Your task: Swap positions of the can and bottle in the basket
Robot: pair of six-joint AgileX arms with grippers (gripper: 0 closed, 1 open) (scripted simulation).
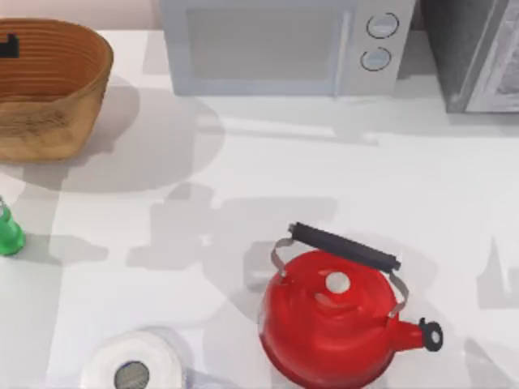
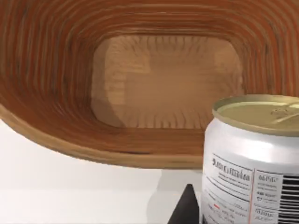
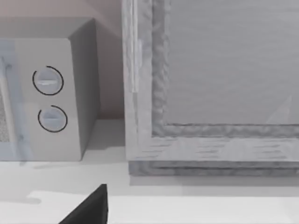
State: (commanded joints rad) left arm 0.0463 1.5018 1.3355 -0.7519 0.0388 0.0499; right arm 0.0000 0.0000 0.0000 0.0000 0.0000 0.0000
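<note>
Swap partway: bottle point(image 1: 8, 232) out at frame's left edge; basket point(image 1: 49, 85) upper left, seemingly empty; can point(image 2: 252, 158) apparently grasped by left gripper; right gripper's fingers indeterminate.

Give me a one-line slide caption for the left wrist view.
Can held close above the empty wicker basket.

Tan wicker, red kettle, white table

The basket point(image 1: 49, 89) is ribbed tan-brown wicker, paler on its floor. The can point(image 2: 252, 158) is silver-white with a dull gold top, black print and a barcode. The bottle point(image 1: 8, 231) is bright green. The kettle point(image 1: 332, 328) is glossy red with a black handle. The paper roll point(image 1: 132, 365) is white, the microwave point(image 1: 280, 44) pale grey, the table point(image 1: 324, 178) white.
</note>
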